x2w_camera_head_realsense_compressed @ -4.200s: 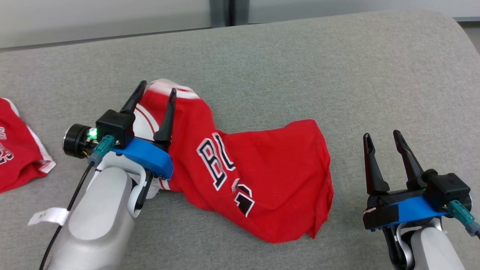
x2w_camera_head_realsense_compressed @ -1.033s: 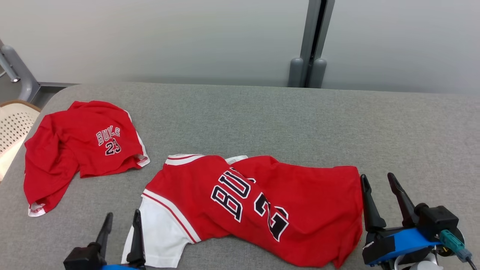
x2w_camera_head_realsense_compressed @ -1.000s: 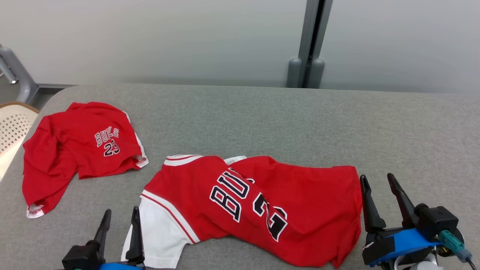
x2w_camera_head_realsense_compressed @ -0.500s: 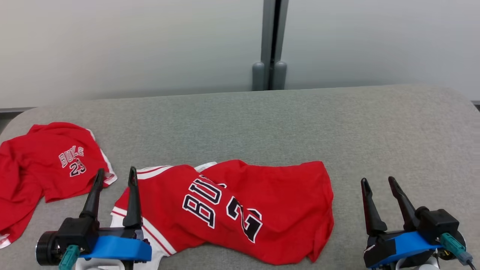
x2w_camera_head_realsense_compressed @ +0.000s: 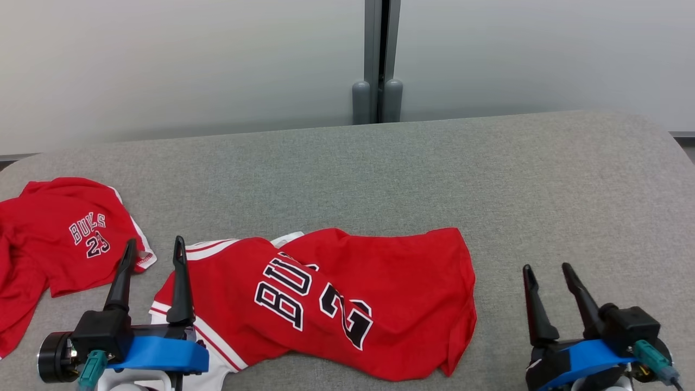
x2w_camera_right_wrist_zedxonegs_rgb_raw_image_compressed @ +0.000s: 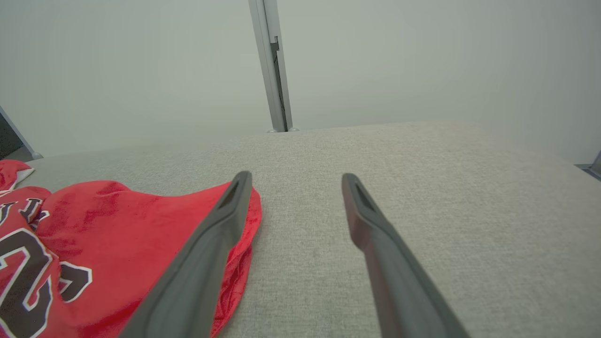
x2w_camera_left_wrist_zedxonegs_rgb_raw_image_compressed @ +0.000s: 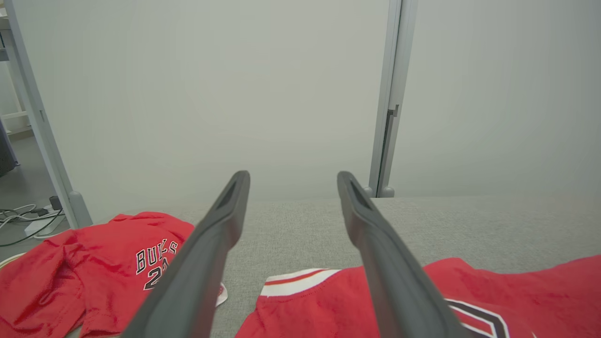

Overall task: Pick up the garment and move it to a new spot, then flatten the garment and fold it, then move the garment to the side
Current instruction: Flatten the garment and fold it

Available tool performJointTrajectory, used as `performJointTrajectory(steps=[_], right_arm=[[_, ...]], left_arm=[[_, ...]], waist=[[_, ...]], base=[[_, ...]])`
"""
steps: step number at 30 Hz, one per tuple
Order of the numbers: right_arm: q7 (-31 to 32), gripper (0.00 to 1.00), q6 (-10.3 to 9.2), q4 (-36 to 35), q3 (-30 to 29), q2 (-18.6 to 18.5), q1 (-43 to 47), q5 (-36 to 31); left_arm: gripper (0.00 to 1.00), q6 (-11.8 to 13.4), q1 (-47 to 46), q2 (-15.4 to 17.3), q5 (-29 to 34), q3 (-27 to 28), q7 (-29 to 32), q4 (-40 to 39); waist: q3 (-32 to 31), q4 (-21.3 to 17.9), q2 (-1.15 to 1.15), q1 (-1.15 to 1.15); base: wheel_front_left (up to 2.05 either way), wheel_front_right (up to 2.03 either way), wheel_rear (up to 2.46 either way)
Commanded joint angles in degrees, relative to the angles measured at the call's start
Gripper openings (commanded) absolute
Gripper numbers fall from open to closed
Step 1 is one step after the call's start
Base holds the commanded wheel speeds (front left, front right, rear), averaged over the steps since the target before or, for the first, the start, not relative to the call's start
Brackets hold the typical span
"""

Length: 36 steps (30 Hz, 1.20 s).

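While my left gripper (x2w_camera_head_realsense_compressed: 153, 241) and right gripper (x2w_camera_head_realsense_compressed: 546, 267) both sit wide open holding nothing, the red jersey (x2w_camera_head_realsense_compressed: 407, 282) lies rumpled on the grey cushion (x2w_camera_head_realsense_compressed: 380, 174) between them, long axis left-right, white-trimmed end toward my left.

Garment (x2w_camera_head_realsense_compressed: 336, 304) on table (x2w_camera_head_realsense_compressed: 488, 174), second garment (x2w_camera_head_realsense_compressed: 59, 244) leftward

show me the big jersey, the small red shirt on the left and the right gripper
big jersey (x2w_camera_head_realsense_compressed: 412, 282): head view, red cloth right of the number
small red shirt (x2w_camera_head_realsense_compressed: 38, 239): head view, red cloth left of its print
right gripper (x2w_camera_head_realsense_compressed: 547, 267): head view, midway between its fingertips
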Motion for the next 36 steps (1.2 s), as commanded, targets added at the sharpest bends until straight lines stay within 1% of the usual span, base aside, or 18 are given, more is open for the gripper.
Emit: performJointTrajectory(steps=[1, 5, 8, 15, 24, 25, 26, 27, 29, 33, 36], right_arm=[[-0.01, 1.0, 0.01, 0.32, 0.61, -0.07, 0.48, -0.34], [0.0, 1.0, 0.01, 1.61, 3.59, -0.09, 1.18, -1.31], [-0.01, 1.0, 0.01, 3.08, 6.95, -0.08, 1.92, -1.3], [0.01, 1.0, 0.01, 7.24, 13.7, -0.1, 3.37, 1.27], [1.34, 1.0, 0.01, 15.09, 17.5, -0.12, 1.31, 3.71], [1.19, 0.76, 0.01, 15.87, 17.67, -0.14, 0.95, 3.91], [1.06, 0.05, 0.01, 16.47, 17.91, -0.13, 0.75, 4.24], [0.99, 0.0, 0.01, 17.04, 18.1, -0.12, 0.56, 4.57], [0.52, 0.0, 0.01, 17.44, 17.63, -0.47, -0.02, 5.04], [0.2, 0.0, 0.01, 17.01, 15.47, -2.27, -0.02, 6.26], [0.06, 0.0, 0.0, 16.02, 14.03, -4.75, 1.15, 6.62]], left_arm=[[1.0, 0.09, 0.0, -0.12, 0.37, 0.51, -0.29, 0.1], [1.0, -0.19, 0.15, -0.43, 0.38, 0.61, -0.29, 0.33], [1.0, -0.31, 0.08, -0.64, 0.27, 0.66, -0.29, 0.37], [1.0, -0.61, -0.68, -1.08, 0.02, 0.55, -0.29, 0.53], [1.0, -0.8, -0.93, -1.34, -0.02, 0.98, -0.29, 1.09], [1.0, -0.84, -0.95, -1.37, -0.06, 1.03, -0.29, 1.16], [1.0, -0.87, -0.92, -1.39, -0.12, 1.15, -0.29, 1.22], [1.0, -0.89, -0.75, -1.39, -0.17, 1.32, -0.29, 1.27], [1.0, -0.92, -0.03, -1.42, -0.26, 1.54, -0.29, 1.43], [1.0, -0.99, 0.77, -1.45, -0.31, 1.58, -0.29, 1.86], [1.0, -0.97, 1.18, -1.48, -0.61, 1.28, -0.29, 2.19]], waist=[[0.05, 0.17, 0.0, 0.0], [0.1, 0.67, 0.0, 0.0], [0.26, 1.1, 0.0, 0.0], [1.0, 2.23, 0.0, 0.0], [1.45, 3.52, 0.0, 0.0], [1.4, 3.63, 0.0, 0.0], [1.34, 3.67, 0.0, 0.0], [1.19, 3.61, 0.0, 0.0], [0.92, 3.34, 0.0, 0.0], [0.23, 2.36, 0.0, 0.0], [-0.34, 1.62, 0.0, 0.0]], base=[[0.0, 0.0, 0.0], [0.0, 0.0, 0.0], [0.0, 0.0, 0.0], [0.0, 0.0, 0.0], [0.0, 0.0, 0.0], [0.0, 0.0, 0.0], [0.0, 0.0, 0.0], [0.0, 0.0, 0.0], [0.0, 0.0, 0.0], [0.0, 0.0, 0.0], [0.0, 0.0, 0.0]])
